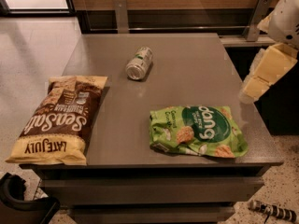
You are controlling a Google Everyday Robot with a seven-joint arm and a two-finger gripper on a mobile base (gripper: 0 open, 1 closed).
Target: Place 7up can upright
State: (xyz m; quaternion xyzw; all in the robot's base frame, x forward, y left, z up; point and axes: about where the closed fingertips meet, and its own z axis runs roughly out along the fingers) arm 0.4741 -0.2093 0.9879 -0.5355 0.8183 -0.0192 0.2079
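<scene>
The 7up can (pixel 139 63) lies on its side on the grey table (pixel 187 78), towards the back and left of centre. Its silver end faces the front and its body shows green markings. My gripper (pixel 267 73), cream-coloured on a white arm, hangs at the right edge of the view. It is over the table's right edge, well to the right of the can and not touching it. It holds nothing that I can see.
A brown Sea Salt snack bag (pixel 63 120) lies at the front left of the table. A green Dang snack bag (pixel 198 131) lies at the front right. A wooden wall with metal brackets (pixel 120 14) runs behind the table.
</scene>
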